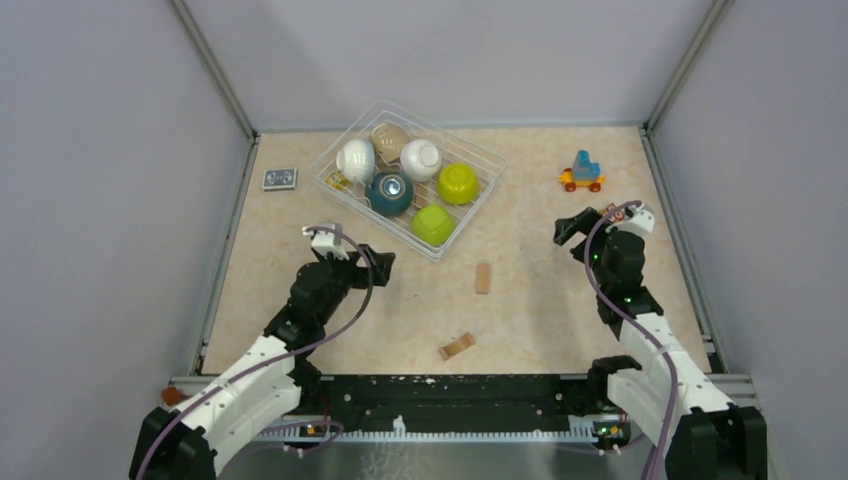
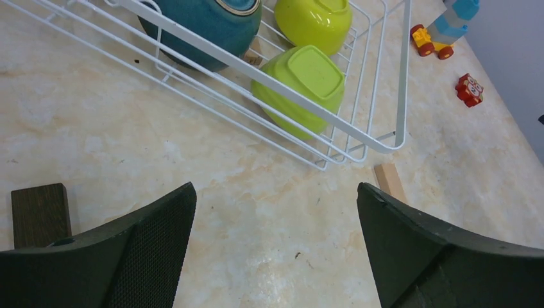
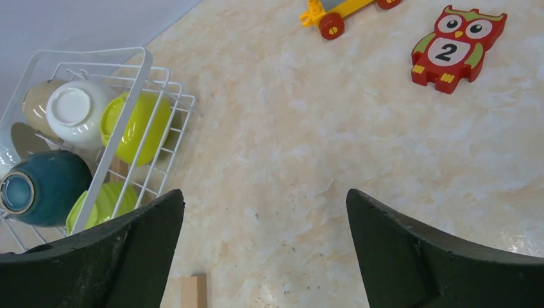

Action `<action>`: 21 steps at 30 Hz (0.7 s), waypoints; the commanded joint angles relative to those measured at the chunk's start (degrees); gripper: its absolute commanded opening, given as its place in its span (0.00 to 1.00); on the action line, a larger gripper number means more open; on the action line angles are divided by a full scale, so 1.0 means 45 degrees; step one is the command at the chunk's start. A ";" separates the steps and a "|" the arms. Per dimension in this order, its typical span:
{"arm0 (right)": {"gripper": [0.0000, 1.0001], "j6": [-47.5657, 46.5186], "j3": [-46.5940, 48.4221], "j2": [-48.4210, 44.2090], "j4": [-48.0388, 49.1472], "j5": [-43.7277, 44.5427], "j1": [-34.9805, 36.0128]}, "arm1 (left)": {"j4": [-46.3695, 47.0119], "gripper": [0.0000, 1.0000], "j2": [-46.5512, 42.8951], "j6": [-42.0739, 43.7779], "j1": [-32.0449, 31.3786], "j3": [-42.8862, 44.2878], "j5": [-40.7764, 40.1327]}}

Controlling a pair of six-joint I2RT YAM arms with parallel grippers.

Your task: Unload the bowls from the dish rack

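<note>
Top external, six bowls [image 1: 390, 192] in dish rack [image 1: 487, 183]

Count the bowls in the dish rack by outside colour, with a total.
Round white bowls: 2
Round beige bowl: 1
Round dark teal bowl: 1
Lime green bowls: 2
Total in the pale wire dish rack: 6
</note>
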 commanded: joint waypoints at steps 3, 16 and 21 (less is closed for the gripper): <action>0.96 0.0675 0.1082 0.0707 -0.0324 -0.0672 0.0002 | -0.0346 0.99 0.0129 0.0164 -0.0051 0.1248 -0.0576; 0.97 0.0838 0.2058 0.1057 -0.1818 -0.1614 0.0006 | -0.1918 0.93 0.4667 0.0250 0.0195 0.5970 -0.3641; 0.97 0.0741 0.2015 0.0874 -0.2023 -0.1670 0.0011 | -0.2676 0.99 0.7225 0.1336 0.0351 0.8662 -0.4976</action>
